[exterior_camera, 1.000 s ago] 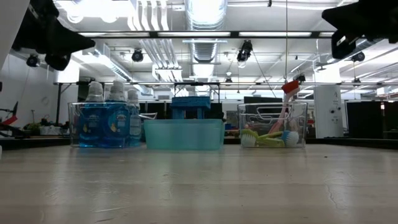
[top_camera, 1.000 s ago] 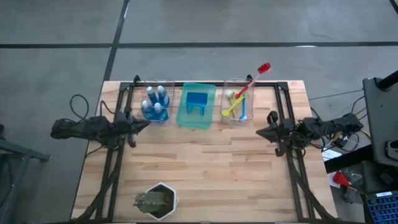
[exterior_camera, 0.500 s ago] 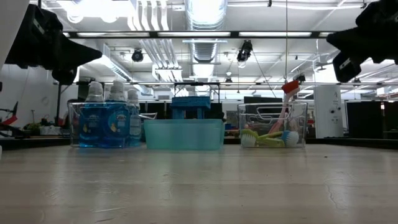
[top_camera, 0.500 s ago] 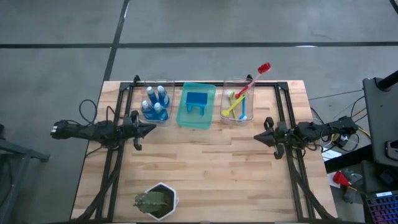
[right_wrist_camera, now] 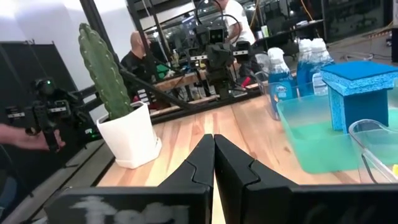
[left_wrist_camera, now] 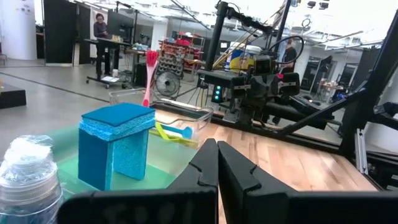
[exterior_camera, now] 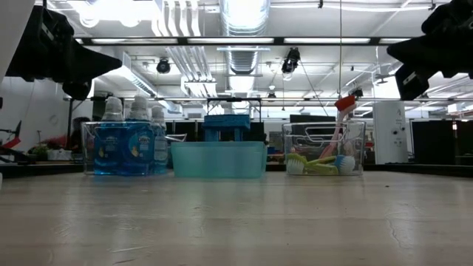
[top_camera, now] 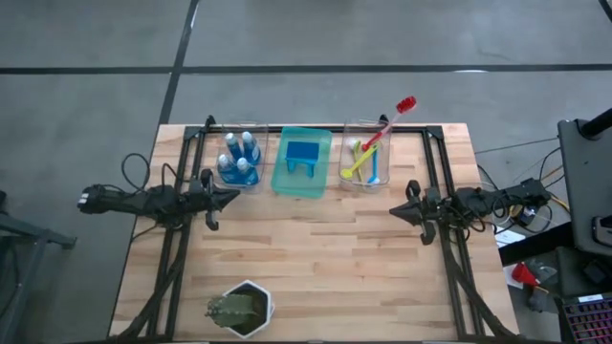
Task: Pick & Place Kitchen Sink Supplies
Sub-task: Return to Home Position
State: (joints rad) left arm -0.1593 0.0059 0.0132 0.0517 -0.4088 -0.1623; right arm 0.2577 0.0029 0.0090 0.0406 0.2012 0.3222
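Observation:
Several blue bottles [top_camera: 239,158] with pale caps stand in a clear bin at the far left. Blue sponges [top_camera: 303,156] stand stacked in a green tray [top_camera: 287,177] at the far middle. Dish brushes [top_camera: 366,161] sit in a clear bin to the right of the tray. The red brush [top_camera: 394,117] leans on that bin's rim and sticks out above it. My left gripper [top_camera: 236,197] is shut and empty, hovering near the bottle bin. My right gripper [top_camera: 391,211] is shut and empty, hovering on the near side of the brush bin.
A green cactus in a white hexagonal pot [top_camera: 241,308] stands at the table's near edge, left of middle. Black frame rails [top_camera: 182,239] run along both sides of the table. Bare wood [top_camera: 316,258] lies between the two grippers. People show in the room beyond.
Both grippers have moved a little toward the table's middle and near edge, and have come down slightly. Both stay shut. The bottles, sponges and brushes have kept still.

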